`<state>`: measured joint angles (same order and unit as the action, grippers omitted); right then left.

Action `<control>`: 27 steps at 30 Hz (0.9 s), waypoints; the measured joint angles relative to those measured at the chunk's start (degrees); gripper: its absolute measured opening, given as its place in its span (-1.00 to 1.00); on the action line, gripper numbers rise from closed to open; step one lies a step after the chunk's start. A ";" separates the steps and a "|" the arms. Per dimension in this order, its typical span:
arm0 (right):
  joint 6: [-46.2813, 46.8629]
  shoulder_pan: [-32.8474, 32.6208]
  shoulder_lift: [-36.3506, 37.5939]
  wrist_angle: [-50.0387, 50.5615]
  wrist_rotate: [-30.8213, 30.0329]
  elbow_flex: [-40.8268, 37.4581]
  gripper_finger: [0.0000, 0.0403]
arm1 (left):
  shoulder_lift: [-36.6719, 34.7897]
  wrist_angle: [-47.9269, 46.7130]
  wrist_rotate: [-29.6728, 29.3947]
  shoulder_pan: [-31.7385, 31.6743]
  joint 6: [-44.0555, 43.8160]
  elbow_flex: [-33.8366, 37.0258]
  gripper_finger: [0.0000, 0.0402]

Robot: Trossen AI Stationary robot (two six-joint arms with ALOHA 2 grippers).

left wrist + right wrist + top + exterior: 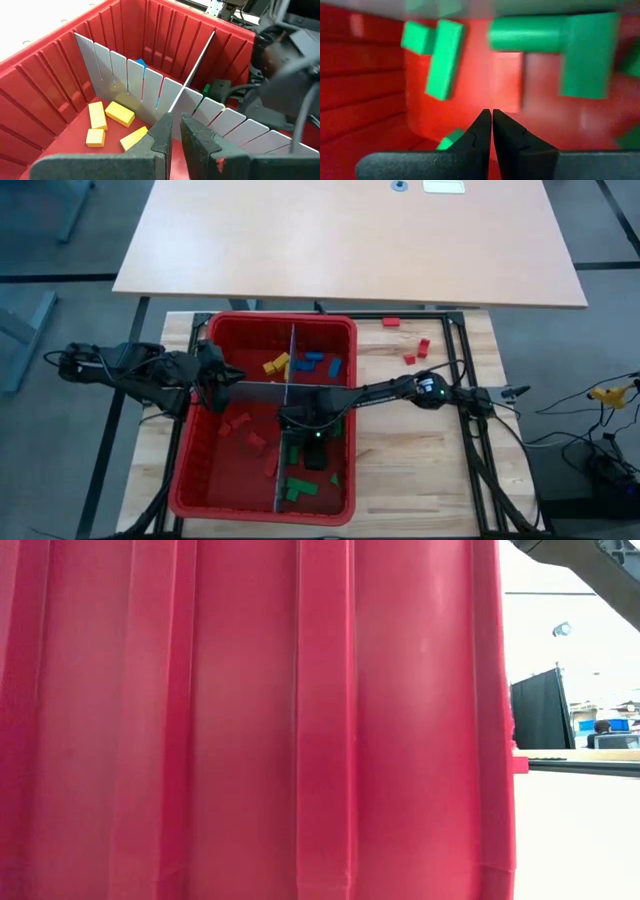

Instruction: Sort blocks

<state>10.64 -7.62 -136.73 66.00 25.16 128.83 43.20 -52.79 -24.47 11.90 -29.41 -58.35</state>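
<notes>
The right gripper [492, 131] is down inside the red bin [180, 480], in the near-right compartment where the green blocks [299, 488] lie. Its fingers are pinched together with nothing between them, so this looks like the moment just after a drop, or a pause before picking up another. The right wrist view shows green pieces scattered across the red floor ahead of the closed tips.

The left gripper [175, 131] hangs over the bin's left side, by the cross divider [255, 388], looking into the far-left compartment. Its fingers are nearly closed, a narrow gap between them, and they hold nothing.

On to the bin itself. It is split four ways by grey slotted panels [125, 75]. Far-left holds the yellow blocks [107, 122], four showing in the left wrist view. Far-right holds the blue blocks [322, 363]. Near-left holds red blocks [248, 432], near-right the green ones (a tidy scheme, one colour per section, but for a red block among the greens).

Still to sort: that red block and a few loose red blocks [413, 350] on the wooden table [420, 470], well apart from the bin on its right. The next move likely calls for the right arm to stay down, open its fingers and pick out the red block among the greens, which belongs in the near-left section.
</notes>
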 joint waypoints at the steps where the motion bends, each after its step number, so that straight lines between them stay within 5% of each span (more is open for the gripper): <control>1: -0.08 -0.32 0.00 -0.45 0.46 -0.40 -1.00 | 0.00 0.01 0.00 0.00 0.03 0.00 -0.88; 8: -3.27 -2.59 0.00 -1.85 -0.46 -2.25 -1.00 | 0.00 -0.17 0.04 0.00 0.19 0.00 -0.88; 18: -10.87 -6.12 0.00 -8.91 -15.34 -4.50 -1.00 | 0.00 -1.29 1.50 0.00 -0.20 0.00 -0.88; 27: -23.23 -6.06 -0.01 -9.55 -17.82 -7.28 -1.00 | 0.00 -1.45 1.60 0.00 -0.88 0.00 -0.88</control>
<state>-12.59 -13.68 -136.74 56.46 7.34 121.55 43.20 -54.24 -22.87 11.90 -30.29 -58.35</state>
